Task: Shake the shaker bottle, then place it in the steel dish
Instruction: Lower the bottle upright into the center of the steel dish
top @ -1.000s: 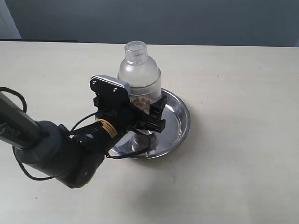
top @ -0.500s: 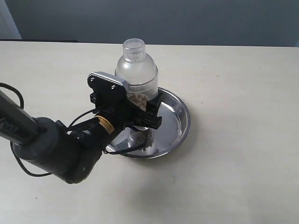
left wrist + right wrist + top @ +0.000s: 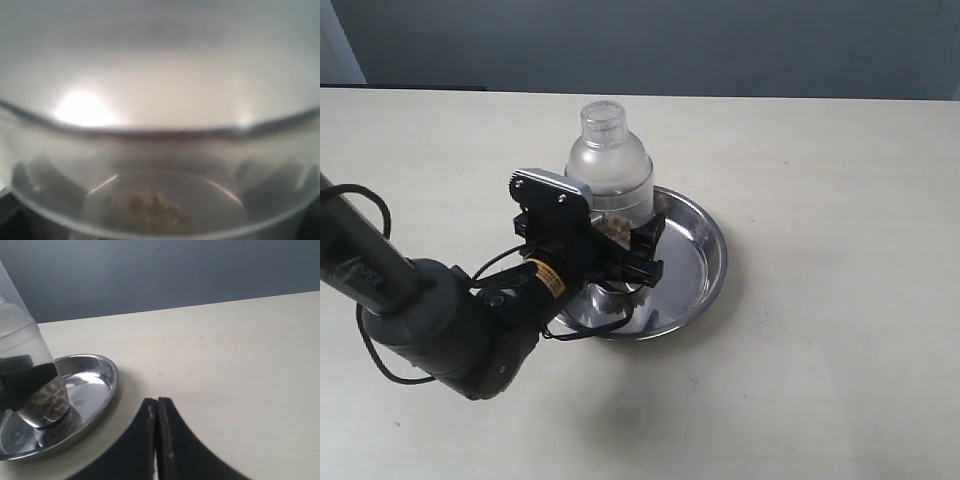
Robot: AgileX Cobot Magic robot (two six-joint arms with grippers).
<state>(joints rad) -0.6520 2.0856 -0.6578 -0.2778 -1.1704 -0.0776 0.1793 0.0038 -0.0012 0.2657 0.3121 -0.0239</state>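
The shaker bottle [image 3: 610,170] is being held upright over the steel dish [image 3: 705,255], toward the dish's left side in the exterior view. In the right wrist view its base appears to be just above the dish's flat bottom. Brownish granules [image 3: 612,222] are lying low inside the frosted body, and the clear cap [image 3: 602,120] is pointing up. The left gripper [image 3: 605,245] is clasping the bottle's lower body, its black fingers [image 3: 650,240] pressing against either side and spread to the bottle's width. The left wrist view is showing blurred frosted plastic, close up, with the granules and dark fingers low in the view. The right gripper [image 3: 157,401] is hovering over the bare bench [image 3: 820,150] beside the dish, its fingers pressed together and holding nothing.
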